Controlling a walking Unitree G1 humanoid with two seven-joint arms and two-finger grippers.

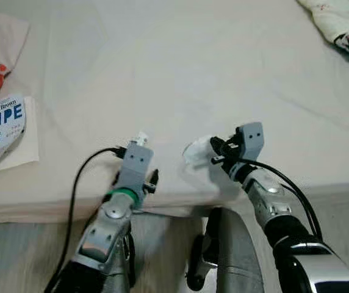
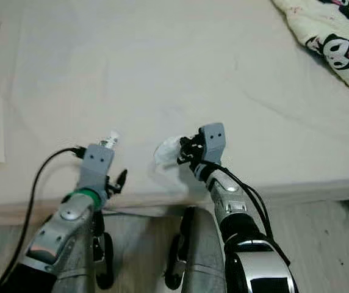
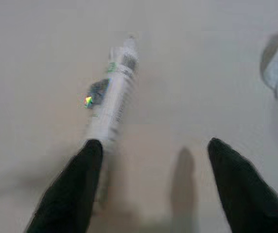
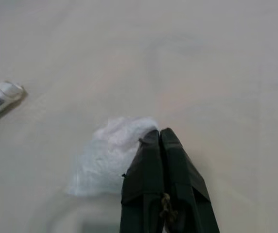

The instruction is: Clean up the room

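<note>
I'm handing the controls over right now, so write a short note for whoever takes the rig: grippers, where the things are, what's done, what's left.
Right gripper: fingers shut, pinching the edge of the crumpled white tissue on the bed near its front edge.
Left gripper: open, over the white tube, which lies flat on the bed; one finger is beside the tube's near end, no grip yet.
Done: tissue gripped, not yet lifted.
Left: grasp the tube, carry both off. A book and a patterned blanket also lie on the bed.

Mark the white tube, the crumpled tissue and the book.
white tube (image 3: 113, 97), left wrist view, middle of its body
crumpled tissue (image 4: 107, 155), right wrist view, its centre
book (image 1: 0, 131), left eye view, cover
</note>
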